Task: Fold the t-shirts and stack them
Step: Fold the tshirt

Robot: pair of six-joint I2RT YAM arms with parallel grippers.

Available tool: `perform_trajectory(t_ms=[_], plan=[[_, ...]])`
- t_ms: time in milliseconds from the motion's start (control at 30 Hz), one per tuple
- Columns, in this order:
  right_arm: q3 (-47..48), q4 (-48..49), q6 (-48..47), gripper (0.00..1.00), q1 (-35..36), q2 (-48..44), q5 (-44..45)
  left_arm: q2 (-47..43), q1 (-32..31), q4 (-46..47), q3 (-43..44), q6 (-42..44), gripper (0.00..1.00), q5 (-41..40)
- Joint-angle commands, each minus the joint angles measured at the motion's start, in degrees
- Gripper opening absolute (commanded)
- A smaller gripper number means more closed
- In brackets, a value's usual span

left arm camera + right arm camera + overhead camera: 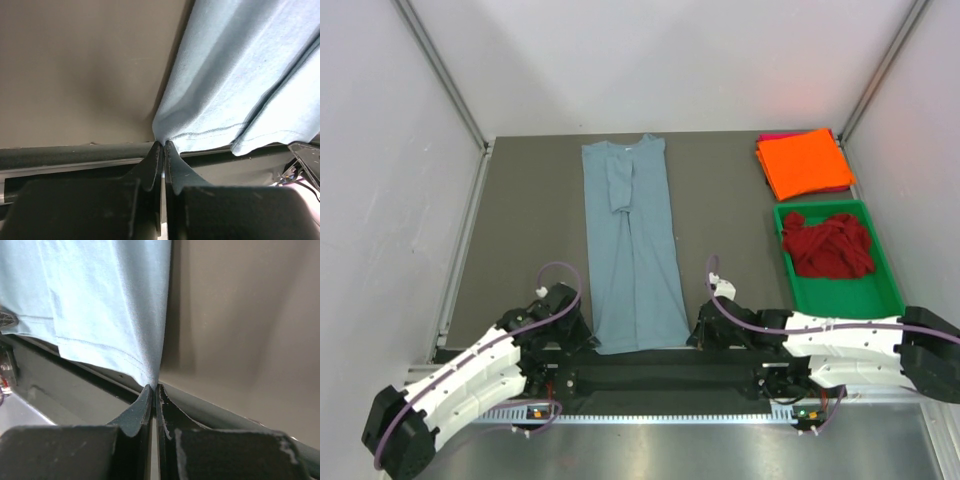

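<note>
Top view first: the blue-grey t-shirt (632, 250) is laid out as one long narrow strip down the middle of the table (520, 230), collar at the far end, hem at the near edge, one sleeve folded in on top near the collar. Both arms are stretched out low and nearly flat, angling in from the outer corners. The left gripper (582, 335) sits at the near-left hem corner and the right gripper (698, 335) at the near-right one. Over on the far right, the orange t-shirt (805, 162) is folded on top of the magenta one (775, 136), which only peeks out at the edge. The dark red t-shirt (828, 245) is crumpled in the green tray (890, 290) just in front of that pile.

Left wrist view: the fingers (150, 170) are pressed together, pinching the hem corner, with the fabric fanning up and away from the tips.

Right wrist view: same deal. The fingers (135, 415) are pinched tight on the other hem corner, with the cloth drawn to a point between them.
</note>
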Motion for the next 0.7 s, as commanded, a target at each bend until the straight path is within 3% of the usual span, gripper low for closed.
perform_trajectory(t_ms=[0,133,300,433,533,667], plan=[[6.28,-4.84,-3.57,0.00,1.03,0.24,3.03,1.22,-0.17,4.22,2.99,0.84,0.00,0.14],[13.13,-9.68,-8.58,0.00,-0.72,3.39,4.97,7.62,0.09,6.68,7.30,3.03,0.00,-1.35],[17.27,-8.55,-18.49,0.00,-5.03,7.26,3.84,16.51,1.93,4.31,17.57,8.39,0.00,-4.78],[21.84,-4.68,-28.70,0.00,-10.29,14.19,0.94,24.58,9.99,7.46,21.54,13.49,0.00,-2.25],[29.04,-7.57,-34.68,0.00,-13.72,19.81,-1.08,28.29,15.28,8.26,25.75,16.83,0.00,0.22],[39.30,-10.12,-40.40,0.00,-17.95,26.15,-3.72,35.76,18.28,7.91,33.22,20.87,0.00,-0.65]])
